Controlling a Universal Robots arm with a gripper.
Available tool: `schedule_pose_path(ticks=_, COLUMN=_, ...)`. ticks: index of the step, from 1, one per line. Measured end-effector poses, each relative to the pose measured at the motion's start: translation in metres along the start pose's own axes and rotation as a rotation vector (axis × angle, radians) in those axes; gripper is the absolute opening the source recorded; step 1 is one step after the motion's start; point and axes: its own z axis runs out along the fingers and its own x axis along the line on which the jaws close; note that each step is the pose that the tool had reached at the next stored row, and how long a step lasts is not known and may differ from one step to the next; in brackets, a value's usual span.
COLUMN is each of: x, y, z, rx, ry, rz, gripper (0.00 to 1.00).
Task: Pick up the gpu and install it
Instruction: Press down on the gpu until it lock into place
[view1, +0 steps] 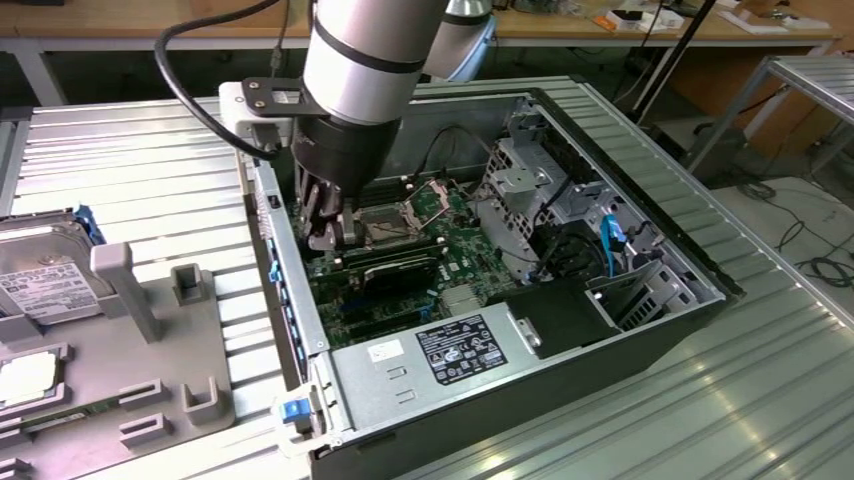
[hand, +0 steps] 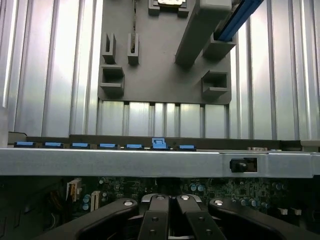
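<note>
Ribbed sheet-metal tabletop (view1: 147, 170) carries an open black desktop computer case (view1: 667, 330) lying on its side, with wooden benches along the back of the room. Inside the case, the green motherboard (view1: 447, 215) is exposed, a silver power supply box with a black-and-white label (view1: 441, 355) sits at the near end, and a grey drive cage (view1: 527, 190) stands toward the exterior view's right. The silver robot arm (view1: 367, 50) reaches down into the case, and its black gripper (view1: 323, 228) hangs low over the motherboard near the case wall on the exterior view's left; in the wrist view the black fingers (hand: 155, 220) are pressed together, closed (nothing can be made out between them). A green expansion card with a dark cooler block, the gpu (view1: 390, 268), appears to lie seated across the board just below the gripper in the exterior view, though whether the fingertips touch it I cannot tell. Beside the case, on the exterior view's left, a grey plastic parts fixture (view1: 147, 340) rests on the table, with a silver hard drive with a white label (view1: 40, 280) at its far edge.
</note>
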Motion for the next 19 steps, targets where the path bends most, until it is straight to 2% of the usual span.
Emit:
schedule_pose_path(ticks=4, x=0.0015, y=0.0004, z=0.0009, rx=-0.0004, ry=0.0035, rz=0.001, gripper=0.11)
schedule_pose_path(ticks=9, x=0.0035, y=0.0011, z=0.0061, rx=0.0002, ry=0.0034, rz=0.001, gripper=0.11)
schedule_pose_path(ticks=19, x=0.0036, y=0.0039, z=0.0095, rx=-0.0003, ry=0.0044, rz=0.001, gripper=0.11)
